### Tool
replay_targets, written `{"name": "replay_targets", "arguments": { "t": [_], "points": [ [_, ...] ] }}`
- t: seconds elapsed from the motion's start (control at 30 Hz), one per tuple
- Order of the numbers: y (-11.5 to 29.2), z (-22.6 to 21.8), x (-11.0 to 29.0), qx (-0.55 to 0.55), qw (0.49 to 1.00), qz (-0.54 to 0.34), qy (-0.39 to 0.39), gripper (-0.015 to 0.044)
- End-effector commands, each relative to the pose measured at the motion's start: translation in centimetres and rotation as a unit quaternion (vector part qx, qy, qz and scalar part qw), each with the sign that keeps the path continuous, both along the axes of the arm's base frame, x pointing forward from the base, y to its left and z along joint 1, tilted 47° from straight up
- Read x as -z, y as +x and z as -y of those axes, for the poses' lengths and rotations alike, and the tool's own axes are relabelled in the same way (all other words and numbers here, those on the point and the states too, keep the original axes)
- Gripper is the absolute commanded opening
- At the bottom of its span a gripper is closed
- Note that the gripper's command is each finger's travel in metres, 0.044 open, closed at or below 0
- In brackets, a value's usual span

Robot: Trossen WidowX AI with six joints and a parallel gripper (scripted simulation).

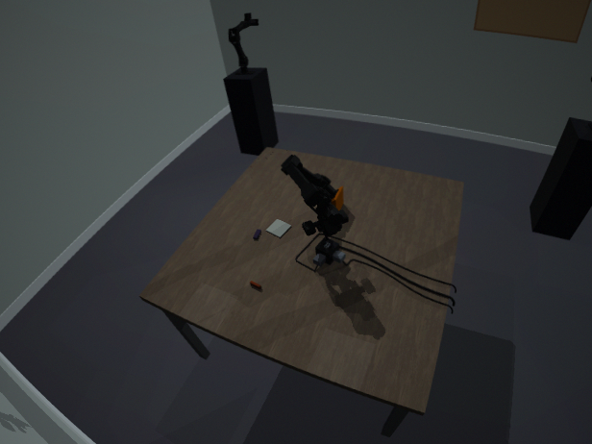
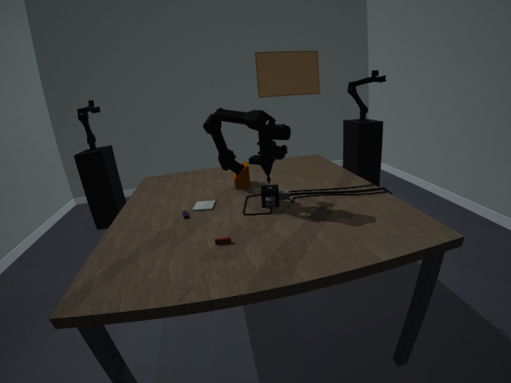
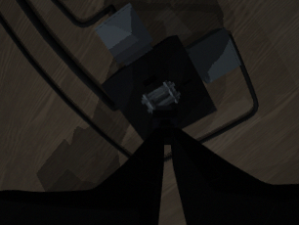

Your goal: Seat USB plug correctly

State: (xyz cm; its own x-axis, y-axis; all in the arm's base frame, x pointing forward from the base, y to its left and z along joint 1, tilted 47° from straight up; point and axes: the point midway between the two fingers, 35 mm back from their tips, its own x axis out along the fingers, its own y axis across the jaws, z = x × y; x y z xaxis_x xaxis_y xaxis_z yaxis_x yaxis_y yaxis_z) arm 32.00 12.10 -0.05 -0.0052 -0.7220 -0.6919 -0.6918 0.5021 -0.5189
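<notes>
The dark power cube (image 1: 328, 252) (image 2: 270, 200) (image 3: 190, 79) stands near the middle of the table, with grey plugs (image 3: 124, 33) and black cables on its sides. My gripper (image 1: 324, 236) (image 2: 268, 180) (image 3: 166, 135) points straight down just above the cube's top. Its fingers are shut on the USB plug, which they mostly hide. A small metal-rimmed piece (image 3: 160, 97) shows just beyond the fingertips at the middle of the cube's top. I cannot tell whether it is the plug's end or the socket. In the wrist view the cube sits turned at an angle to the fingers.
Black cables (image 1: 399, 275) (image 2: 332, 191) run from the cube to the table's right edge, and one loops left (image 2: 247, 207). An orange wedge (image 1: 339, 198) (image 2: 241, 176) stands behind the cube. A white card (image 1: 279, 228) (image 2: 204, 205), a purple piece (image 1: 257, 234) (image 2: 186, 214) and a red piece (image 1: 256, 285) (image 2: 223, 240) lie to the left.
</notes>
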Motion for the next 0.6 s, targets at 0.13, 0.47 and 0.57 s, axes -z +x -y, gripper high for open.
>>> {"name": "replay_targets", "arguments": {
  "t": [0.13, 0.47, 0.57],
  "points": [
    [-0.01, -0.01, 0.00, 0.076, 0.994, 0.079, 0.000, 0.0000],
    [-0.01, -0.01, 0.00, 0.165, 0.971, 0.172, -0.001, 0.0000],
    [-0.01, -0.01, 0.00, 0.191, 0.961, 0.200, -0.001, 0.0000]
  ]
}}
